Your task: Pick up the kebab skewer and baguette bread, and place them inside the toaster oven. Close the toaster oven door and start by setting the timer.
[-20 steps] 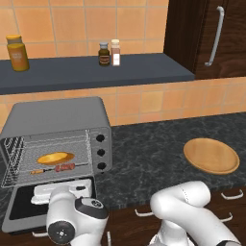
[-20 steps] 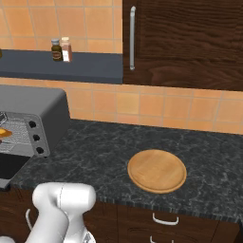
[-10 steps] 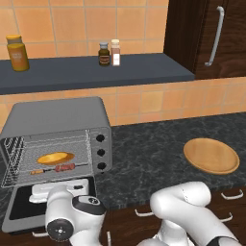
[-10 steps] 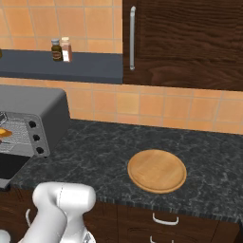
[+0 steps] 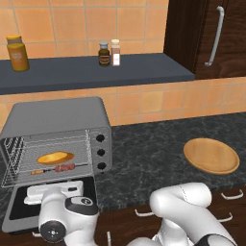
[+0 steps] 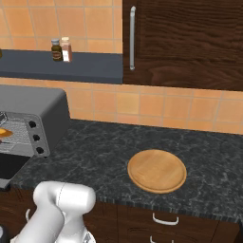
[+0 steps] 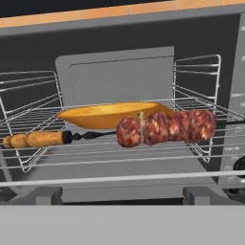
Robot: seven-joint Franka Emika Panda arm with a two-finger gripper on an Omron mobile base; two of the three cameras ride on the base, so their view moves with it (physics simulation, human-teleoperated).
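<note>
Kebab skewer lies flat on the wire rack inside the toaster oven. It's a thin stick with a tan handle at the hand view's left, a dark neck, then four or five reddish-brown meat chunks bunched toward the right. Baguette bread sits just behind it on the same rack: golden-yellow, elongated oval, pointed ends.

Both long axes run side to side across the oven mouth, parallel to the front edge. In the left base view the skewer has its meat end toward the knob panel, with the bread behind it.

Toaster oven door is dropped open and lies flat, partly hidden by the arm.

Gripper jaws stand wide apart, holding nothing; the hand sits low in front of the oven opening and looks straight in.

Versus a second ago: no change to food, door or plate. The arm's wrist sits slightly further left in the left base view.

Round wooden plate is on the counter, well right of the oven.
</note>
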